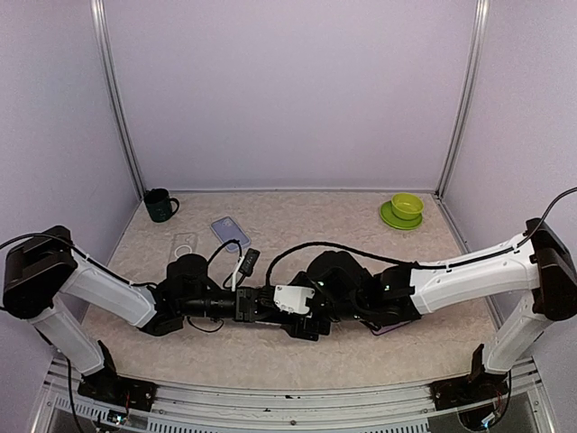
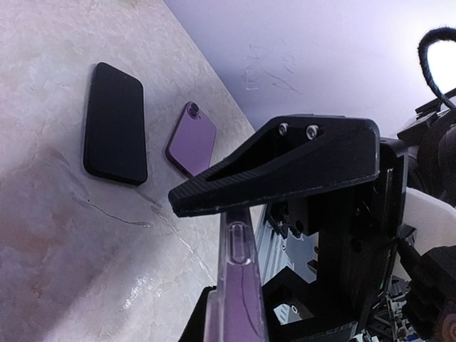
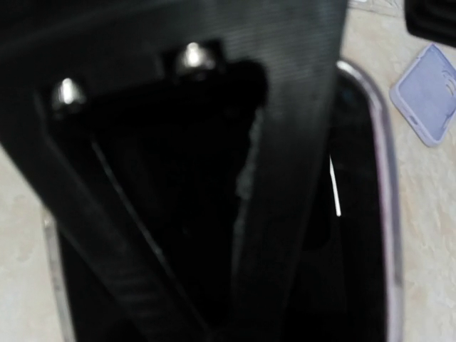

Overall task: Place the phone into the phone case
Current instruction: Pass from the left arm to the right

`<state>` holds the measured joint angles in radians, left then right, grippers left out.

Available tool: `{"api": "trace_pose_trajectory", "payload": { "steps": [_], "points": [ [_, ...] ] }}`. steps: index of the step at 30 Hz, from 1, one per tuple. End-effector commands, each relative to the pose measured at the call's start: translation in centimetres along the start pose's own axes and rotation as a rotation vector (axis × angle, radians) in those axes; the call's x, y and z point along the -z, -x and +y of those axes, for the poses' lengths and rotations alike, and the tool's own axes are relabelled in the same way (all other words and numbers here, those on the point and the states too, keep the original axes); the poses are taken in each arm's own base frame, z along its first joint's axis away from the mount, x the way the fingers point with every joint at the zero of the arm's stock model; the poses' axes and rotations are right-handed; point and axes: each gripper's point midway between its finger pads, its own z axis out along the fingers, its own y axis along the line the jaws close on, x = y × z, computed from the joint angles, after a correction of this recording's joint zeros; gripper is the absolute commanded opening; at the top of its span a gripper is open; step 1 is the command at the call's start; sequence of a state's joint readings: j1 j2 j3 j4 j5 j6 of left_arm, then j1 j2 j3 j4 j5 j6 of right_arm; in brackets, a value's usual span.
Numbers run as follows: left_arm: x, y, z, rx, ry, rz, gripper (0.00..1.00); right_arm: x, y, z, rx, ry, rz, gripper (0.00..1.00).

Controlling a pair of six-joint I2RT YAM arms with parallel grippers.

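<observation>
Where the two arms meet low in the middle of the top view, you cannot pick out either end effector among the dark links. The left arm (image 1: 108, 293) comes in from the lower left and the right arm (image 1: 469, 275) from the right. Above them on the tabletop (image 1: 297, 216), a lavender case (image 1: 231, 232) and a clear case (image 1: 185, 244) lie left of centre. A dark mug (image 1: 160, 205) sits at the far left, and a green bowl (image 1: 407, 204) on a green plate (image 1: 393, 219) at the far right.

In the left wrist view, your left end effector (image 2: 206, 249) is clamped on the rim of a translucent purplish phone case (image 2: 234, 285), seen edge-on at bottom centre. A black phone (image 2: 115, 125) lies flat at the upper left, with a purple phone-shaped piece (image 2: 191, 137) just beside it, not touching.

In the right wrist view, the right end effector (image 3: 235, 214) fills the frame, one finger (image 3: 285, 107) over a dark slab (image 3: 356, 214) with a pale rim. You cannot tell whether it is open or gripping. The lavender case shows at the upper right.
</observation>
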<state>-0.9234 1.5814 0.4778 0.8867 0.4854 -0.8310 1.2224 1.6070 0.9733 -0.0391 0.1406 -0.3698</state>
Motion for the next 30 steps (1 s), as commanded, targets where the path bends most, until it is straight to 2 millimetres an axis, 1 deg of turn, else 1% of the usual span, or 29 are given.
{"api": "trace_pose_trajectory", "payload": {
  "steps": [1, 8, 12, 16, 19, 23, 26, 28, 30],
  "points": [
    [-0.4, 2.7, -2.3, -0.048, -0.079, -0.080, 0.00, -0.6, 1.0, 0.6, 0.038, -0.022, -0.004, 0.81],
    [-0.4, 2.3, -1.9, -0.036, -0.084, -0.079, 0.00, -1.2, 0.6, 0.6, 0.041, -0.050, 0.025, 0.68],
    [-0.2, 2.3, -1.8, -0.028, -0.089, -0.082, 0.00, -0.9, 1.1, 0.2, 0.022, -0.068, 0.008, 0.65],
    [0.4, 2.4, -1.6, -0.021, -0.094, -0.093, 0.13, -0.5, 1.3, -0.2, 0.005, -0.086, -0.001, 0.63],
    [1.4, 2.8, -1.3, -0.022, -0.084, -0.117, 0.22, -0.4, 1.3, -0.5, -0.007, -0.099, 0.003, 0.63],
    [2.5, 3.2, -1.6, -0.042, -0.082, -0.140, 0.35, -0.5, 0.7, -0.9, -0.013, -0.128, 0.024, 0.62],
    [3.2, 3.6, -2.2, -0.067, -0.087, -0.161, 0.45, -0.5, 0.5, -1.2, -0.022, -0.138, 0.029, 0.62],
    [3.7, 3.8, -2.5, -0.079, -0.083, -0.177, 0.52, -0.3, 0.8, -1.8, -0.040, -0.162, 0.012, 0.63],
    [4.3, 4.2, -2.5, -0.091, -0.067, -0.198, 0.57, -0.2, 0.7, -2.4, -0.058, -0.180, 0.009, 0.63]
  ]
}}
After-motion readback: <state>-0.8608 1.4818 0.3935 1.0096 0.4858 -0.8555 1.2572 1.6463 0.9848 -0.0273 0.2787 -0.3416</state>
